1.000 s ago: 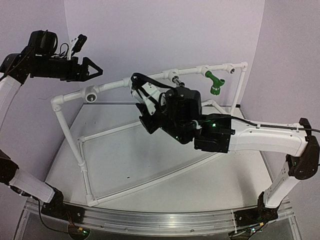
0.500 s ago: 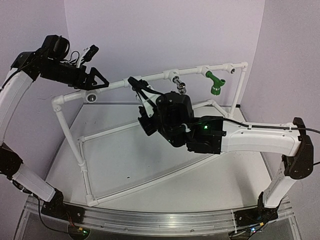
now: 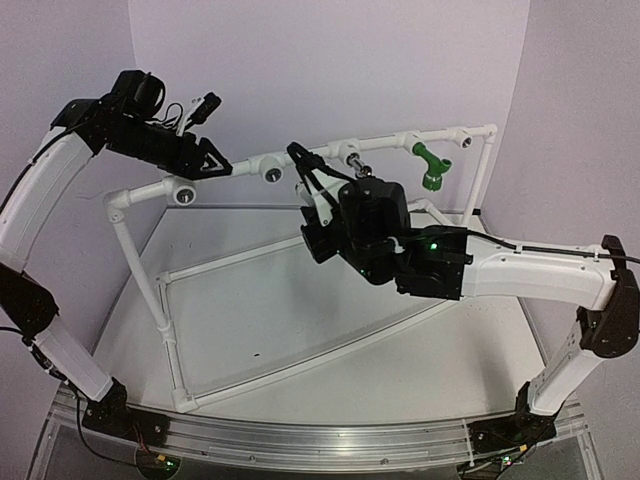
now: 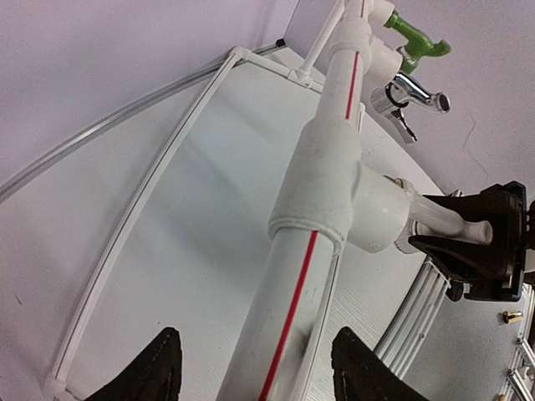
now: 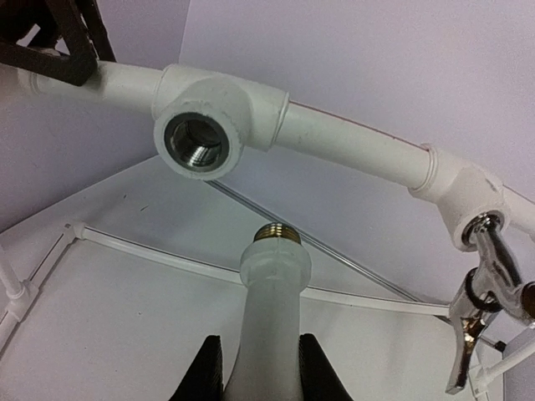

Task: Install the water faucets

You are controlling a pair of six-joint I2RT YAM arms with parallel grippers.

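Right wrist view, your right claw (image 5: 261, 368) clenched on the white faucet (image 5: 269, 317), brass thread aimed at a nearby open socket (image 5: 201, 138) of the pipe frame (image 5: 351, 142) over the table's (image 3: 300, 320) far edge, chrome faucet (image 5: 481, 301) fitted beside it, your left claw (image 4: 255, 372) spread astride the top rail (image 4: 288, 292).

Robotics lab: plain lilac backdrop (image 3: 330, 60), white table (image 3: 250, 320), aluminium rail (image 3: 320, 438).

The matte white bench (image 3: 260, 310) has a curved near edge bordered by a ribbed aluminium rail (image 3: 320, 440). Directly on it stands a white plastic pipe frame (image 3: 115, 206). Its thin base rods lie flat on the surface, and corner uprights rise to a thicker top rail. A few small dark specks (image 3: 258, 353) mark the bench.
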